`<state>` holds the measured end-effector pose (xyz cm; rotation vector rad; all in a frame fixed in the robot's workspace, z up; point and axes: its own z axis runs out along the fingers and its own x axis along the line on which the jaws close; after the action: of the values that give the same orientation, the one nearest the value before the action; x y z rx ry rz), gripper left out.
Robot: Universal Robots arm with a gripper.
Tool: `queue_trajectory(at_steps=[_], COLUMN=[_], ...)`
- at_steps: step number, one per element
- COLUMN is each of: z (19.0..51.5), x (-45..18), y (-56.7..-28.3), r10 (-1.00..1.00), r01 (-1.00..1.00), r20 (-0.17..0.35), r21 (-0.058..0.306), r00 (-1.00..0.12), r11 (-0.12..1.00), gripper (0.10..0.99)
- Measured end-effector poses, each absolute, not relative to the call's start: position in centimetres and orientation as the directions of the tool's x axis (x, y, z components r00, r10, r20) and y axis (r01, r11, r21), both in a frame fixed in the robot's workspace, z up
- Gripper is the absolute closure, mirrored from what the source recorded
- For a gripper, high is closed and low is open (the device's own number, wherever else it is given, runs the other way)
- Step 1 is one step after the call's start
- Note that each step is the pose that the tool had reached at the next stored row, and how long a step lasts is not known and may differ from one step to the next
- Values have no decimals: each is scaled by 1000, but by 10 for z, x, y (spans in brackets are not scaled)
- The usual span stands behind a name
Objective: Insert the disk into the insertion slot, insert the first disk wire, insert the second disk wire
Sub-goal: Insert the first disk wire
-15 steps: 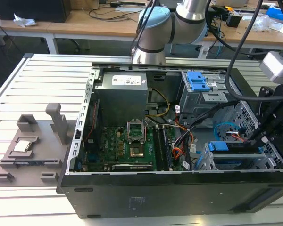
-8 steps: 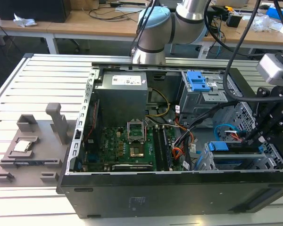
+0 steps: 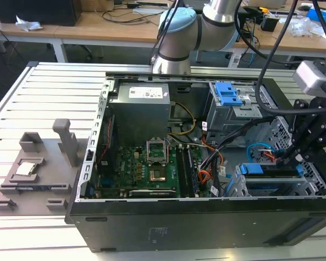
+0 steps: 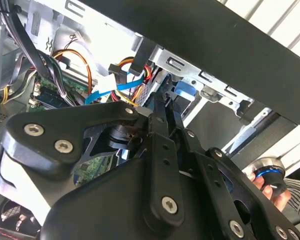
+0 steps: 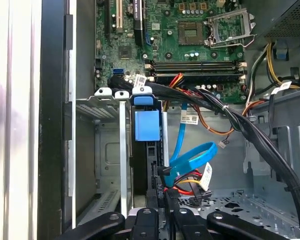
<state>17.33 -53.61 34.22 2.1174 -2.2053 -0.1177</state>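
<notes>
The big black computer case (image 3: 152, 228) lies open on the table (image 3: 22, 98). Inside it sit a green board (image 3: 146, 168), a grey power box (image 3: 138, 111) and a grey cage with a blue latch (image 3: 228, 93). Near the corner on the exterior view's right is the insertion slot (image 3: 236, 187), a silver metal cage with little holes. The disk (image 3: 271, 175) is already inside it, and its blue ends poke out. In the first wrist view the disk (image 5: 146, 125) stands on its edge in the insertion slot (image 5: 107, 107), so its white label is hidden.

The first disk wire (image 5: 192, 157) makes a light-blue loop just beside the disk. The second disk wire (image 5: 184, 192), with its red strand, lies under that loop. Thick black cables (image 5: 230, 117) cross above both wires and hide where they lead.

The gripper (image 5: 161, 194) is right beside the disk, at the black plug of the first disk wire. Its fingers are squeezed close together and seem to pinch that plug, but the plug is dark and hard to make out. In the second wrist view the gripper (image 4: 162, 97) blocks much of what lies behind it
</notes>
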Motion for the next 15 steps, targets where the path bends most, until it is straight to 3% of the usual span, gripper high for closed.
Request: queue_trajectory(at_steps=[15], z=[331], x=[178], y=[-537], r10=[-999], r01=[-992], r20=[7], r21=[115], r00=[-40], r11=[41], gripper=[906])
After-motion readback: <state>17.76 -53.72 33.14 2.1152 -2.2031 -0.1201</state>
